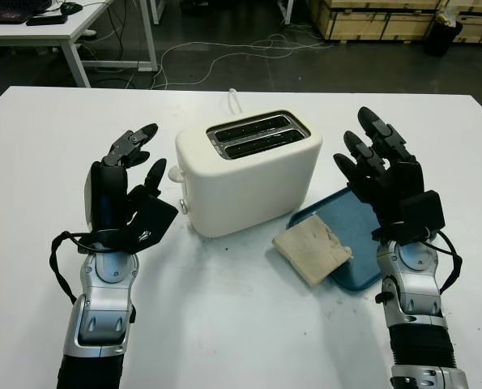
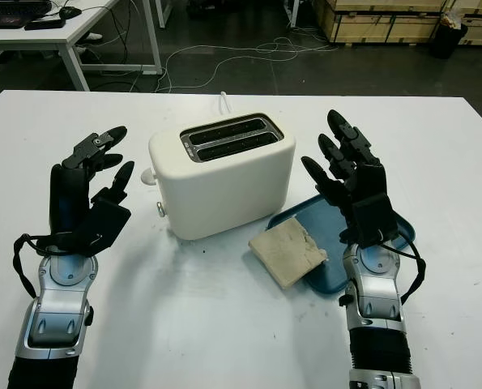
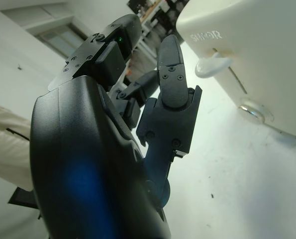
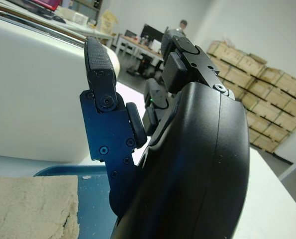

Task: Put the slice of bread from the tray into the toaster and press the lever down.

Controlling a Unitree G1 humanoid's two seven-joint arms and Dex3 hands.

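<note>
A cream toaster (image 1: 249, 174) with two empty slots stands mid-table, its lever (image 3: 213, 65) up on the end facing my left hand. A slice of bread (image 1: 311, 250) lies half on the blue tray (image 1: 362, 251), overhanging the tray's front-left edge. My left hand (image 1: 131, 190) is open, raised above the table to the left of the toaster. My right hand (image 1: 378, 166) is open, raised over the tray's right part, beside the toaster's right end. Neither hand touches anything.
The white table (image 1: 241, 324) stretches around the toaster and tray. A white cord (image 1: 235, 99) runs off behind the toaster. Beyond the table are a desk (image 1: 62, 32), floor cables and wooden crates (image 1: 386, 16).
</note>
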